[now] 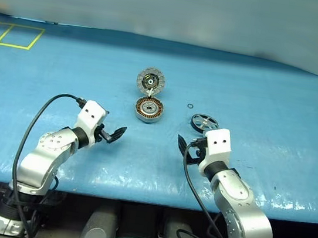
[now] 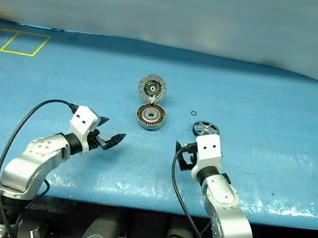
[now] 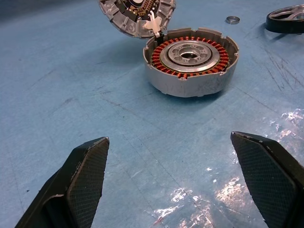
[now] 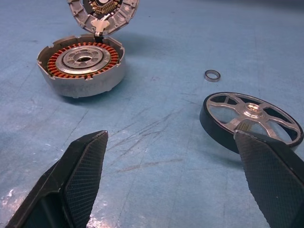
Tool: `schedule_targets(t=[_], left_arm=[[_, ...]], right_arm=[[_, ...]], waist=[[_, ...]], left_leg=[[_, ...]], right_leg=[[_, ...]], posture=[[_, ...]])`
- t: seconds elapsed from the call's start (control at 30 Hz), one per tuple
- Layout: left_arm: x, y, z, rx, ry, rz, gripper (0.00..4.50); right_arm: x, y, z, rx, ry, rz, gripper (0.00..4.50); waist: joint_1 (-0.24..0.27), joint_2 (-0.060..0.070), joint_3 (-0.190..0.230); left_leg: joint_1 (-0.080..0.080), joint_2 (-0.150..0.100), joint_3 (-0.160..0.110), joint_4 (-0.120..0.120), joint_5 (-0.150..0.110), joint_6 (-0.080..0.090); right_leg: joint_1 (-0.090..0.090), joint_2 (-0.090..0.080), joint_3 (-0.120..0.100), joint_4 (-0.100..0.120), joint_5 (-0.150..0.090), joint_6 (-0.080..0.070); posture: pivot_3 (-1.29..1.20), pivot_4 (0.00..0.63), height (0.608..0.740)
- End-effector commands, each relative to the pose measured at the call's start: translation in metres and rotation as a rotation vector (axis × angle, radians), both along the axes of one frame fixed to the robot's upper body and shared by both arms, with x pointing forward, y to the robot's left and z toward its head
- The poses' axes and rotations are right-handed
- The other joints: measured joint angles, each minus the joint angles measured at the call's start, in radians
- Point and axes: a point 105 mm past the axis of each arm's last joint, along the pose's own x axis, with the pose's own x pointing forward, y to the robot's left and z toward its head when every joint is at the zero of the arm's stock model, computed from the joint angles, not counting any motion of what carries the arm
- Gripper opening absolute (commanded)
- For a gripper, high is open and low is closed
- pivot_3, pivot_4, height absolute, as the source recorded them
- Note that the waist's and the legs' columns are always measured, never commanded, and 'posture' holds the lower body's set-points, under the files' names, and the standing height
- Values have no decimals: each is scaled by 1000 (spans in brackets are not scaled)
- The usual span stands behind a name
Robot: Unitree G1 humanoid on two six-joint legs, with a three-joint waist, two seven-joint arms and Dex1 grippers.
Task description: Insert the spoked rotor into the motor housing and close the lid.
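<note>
We see the motor housing (image 1: 149, 110) sitting upright on the blue table (image 1: 278, 112), near the middle, its ring of copper windings and pale centre exposed. The lid (image 1: 150, 82) stands tilted open at the housing's far edge, touching it at what looks like a hinge tab, ribbed inner face and dark centre toward us. The spoked rotor (image 1: 204, 123) lies flat on the table to the right of the housing, apart from it, not yet inserted. A small metal ring (image 1: 190, 106) lies on the table between housing and rotor, a little farther back, touching neither.

We note the left gripper (image 1: 113, 134) above the table in front of and left of the housing, fingers spread wide, holding nothing. The right gripper (image 1: 192, 145) sits just in front of the rotor, fingers likewise wide apart and empty; in the right wrist view one finger (image 4: 270, 175) overlaps the rotor's near rim, and we cannot tell whether it touches.
</note>
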Motion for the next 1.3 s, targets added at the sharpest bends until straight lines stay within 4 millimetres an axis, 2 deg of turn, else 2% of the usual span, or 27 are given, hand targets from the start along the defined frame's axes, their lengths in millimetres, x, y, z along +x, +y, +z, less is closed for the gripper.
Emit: schedule_targets(t=[0.03,1.03,1.13,1.3], left_arm=[[1,-3,11,-13,-45,-17,4454],[0,0,11,-18,-50,-2,4454],[1,0,11,-25,-57,7,4454],[3,1,18,-135,-97,40,4454]], right_arm=[[1,-3,8,-2,-31,-1,4500],[4,3,9,-25,-22,59,4500],[7,8,10,-96,-17,132,4500],[23,25,23,-290,-16,375,4500]], waist=[[0,0,0],[0,-1,0],[-2,0,0],[-5,-1,0]], left_leg=[[0,0,0,0,0,0],[0,1,1,1,0,0],[0,1,1,2,0,0],[0,1,3,4,1,1]], right_leg=[[0,0,0,0,0,0],[0,1,1,1,1,0],[0,1,1,1,1,0],[0,2,3,1,4,0]], posture=[[0,150,740],[0,150,740],[0,150,740],[0,150,740]])
